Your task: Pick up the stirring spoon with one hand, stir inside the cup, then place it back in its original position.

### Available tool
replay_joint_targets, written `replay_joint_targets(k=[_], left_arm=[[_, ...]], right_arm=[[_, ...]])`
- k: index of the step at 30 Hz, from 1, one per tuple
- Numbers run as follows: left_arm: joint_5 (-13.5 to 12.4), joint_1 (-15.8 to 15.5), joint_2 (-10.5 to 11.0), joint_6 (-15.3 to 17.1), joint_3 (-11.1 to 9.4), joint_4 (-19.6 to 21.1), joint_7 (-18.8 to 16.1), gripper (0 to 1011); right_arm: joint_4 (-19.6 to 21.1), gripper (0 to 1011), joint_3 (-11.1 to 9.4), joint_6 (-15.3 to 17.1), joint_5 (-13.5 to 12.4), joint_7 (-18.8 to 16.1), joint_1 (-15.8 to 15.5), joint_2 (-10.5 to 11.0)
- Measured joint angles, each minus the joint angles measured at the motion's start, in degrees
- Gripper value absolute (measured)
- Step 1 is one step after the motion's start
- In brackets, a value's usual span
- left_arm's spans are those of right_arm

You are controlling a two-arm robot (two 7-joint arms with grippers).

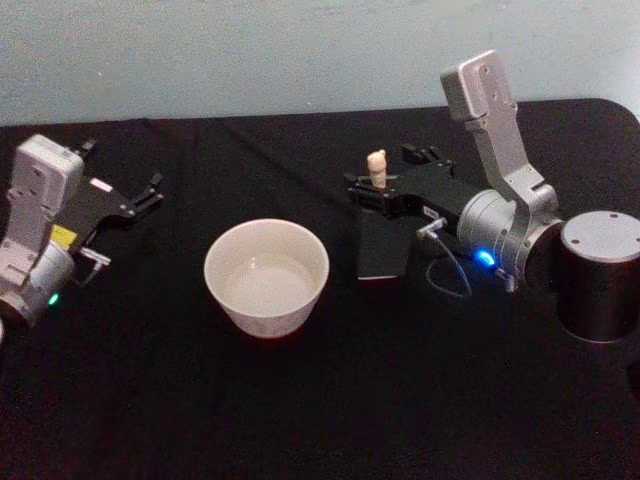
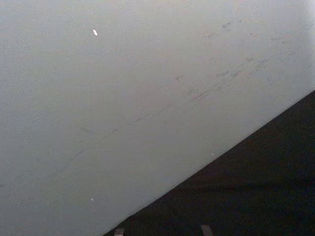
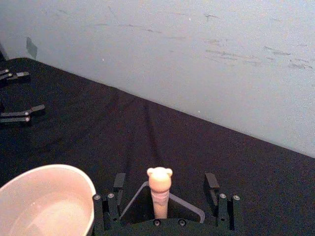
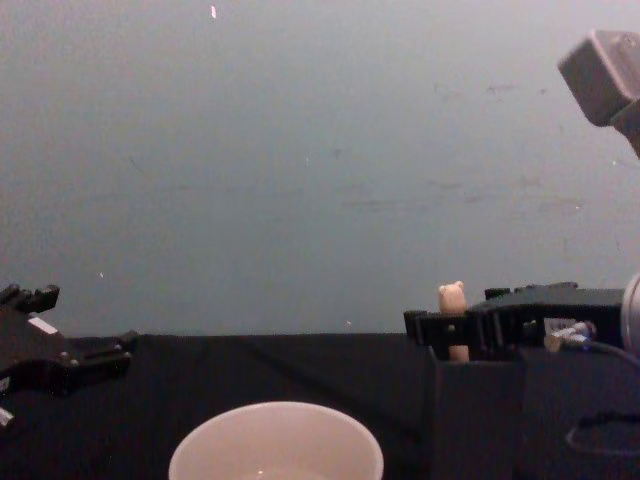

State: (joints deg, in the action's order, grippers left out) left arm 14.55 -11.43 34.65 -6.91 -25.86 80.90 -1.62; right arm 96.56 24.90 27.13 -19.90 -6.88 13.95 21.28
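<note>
The stirring spoon [image 1: 377, 166] stands upright in a tall dark holder box [image 1: 384, 246], its cream bear-head knob [image 3: 160, 179] sticking out of the top. My right gripper [image 3: 165, 178] is open, level with the knob, one finger on each side of the handle and neither touching it. From the chest view the spoon [image 4: 452, 298] rises just above the right gripper [image 4: 455, 314]. The cream-white cup [image 1: 267, 277] sits left of the holder, and its inside looks pale and bare. My left gripper [image 1: 154, 192] rests open at the far left.
A black cloth [image 1: 300, 420] covers the table, with a pale wall [image 1: 250, 50] close behind. A thin cable loop [image 1: 452, 280] hangs beside the right wrist. A dark cylinder [image 1: 598, 277] of the right arm stands at the right edge.
</note>
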Motion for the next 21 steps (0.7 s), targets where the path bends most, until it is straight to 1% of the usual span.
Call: replay_joint_targets(k=[10, 21], left_arm=[[0.00, 0.00, 0.00, 0.00, 0.00, 0.00, 0.00, 1001], [0.00, 0.00, 0.00, 0.00, 0.00, 0.00, 0.00, 1001]], right_arm=[[-0.46, 1002, -1.08, 0.23, 0.52, -1.06, -0.11, -1.34], [-0.49, 1002, -1.14, 0.21, 0.65, -1.26, -0.14, -1.37]])
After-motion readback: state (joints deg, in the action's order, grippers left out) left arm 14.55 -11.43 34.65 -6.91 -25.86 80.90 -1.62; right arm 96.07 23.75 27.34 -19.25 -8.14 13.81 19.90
